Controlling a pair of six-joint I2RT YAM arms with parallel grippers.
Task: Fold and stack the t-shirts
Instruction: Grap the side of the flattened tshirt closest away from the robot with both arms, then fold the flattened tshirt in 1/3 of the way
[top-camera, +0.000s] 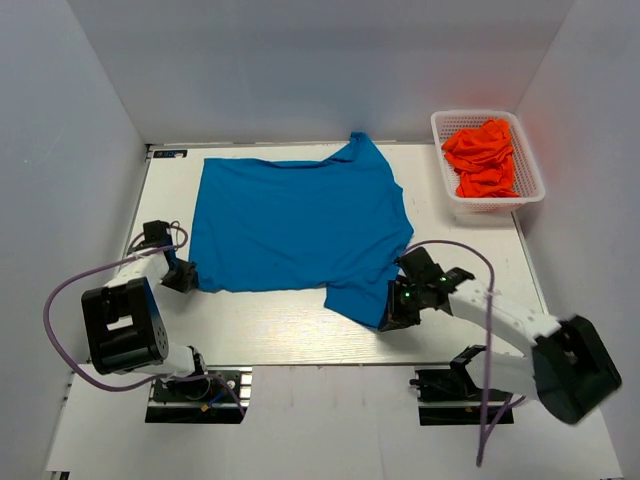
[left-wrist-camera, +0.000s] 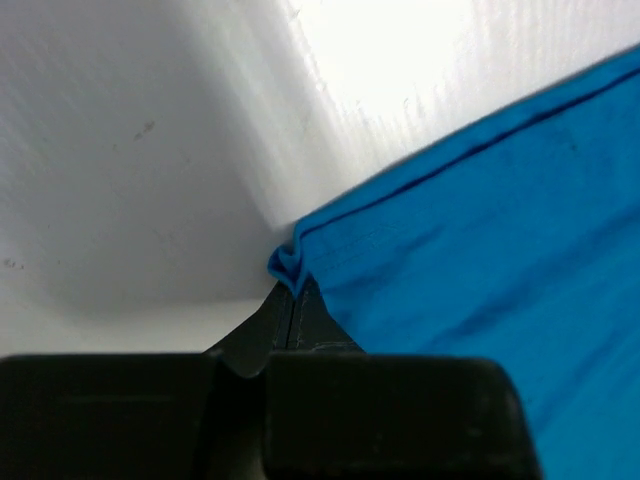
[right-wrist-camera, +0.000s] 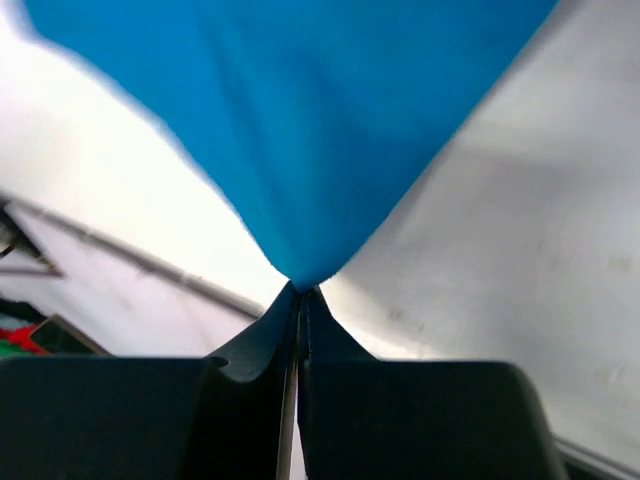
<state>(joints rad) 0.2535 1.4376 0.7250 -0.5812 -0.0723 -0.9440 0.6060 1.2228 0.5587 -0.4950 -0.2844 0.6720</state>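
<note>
Jaws on the left gripper (left-wrist-camera: 290, 305) are pinching shut on the near-left corner of the blue shirt (top-camera: 295, 225), bunching a small fold of stitched hem at the tips. Across the cloth, the right gripper (right-wrist-camera: 300, 295) is likewise clamping tight on the shirt's near-right corner, fabric fanning up and away from its closed fingers. Between the two, the blue shirt is lying spread flat on the table (top-camera: 280, 325). Crumpled orange shirts (top-camera: 482, 158) are sitting in the basket (top-camera: 490, 205) at the table's far right corner, well apart from both arms.
</note>
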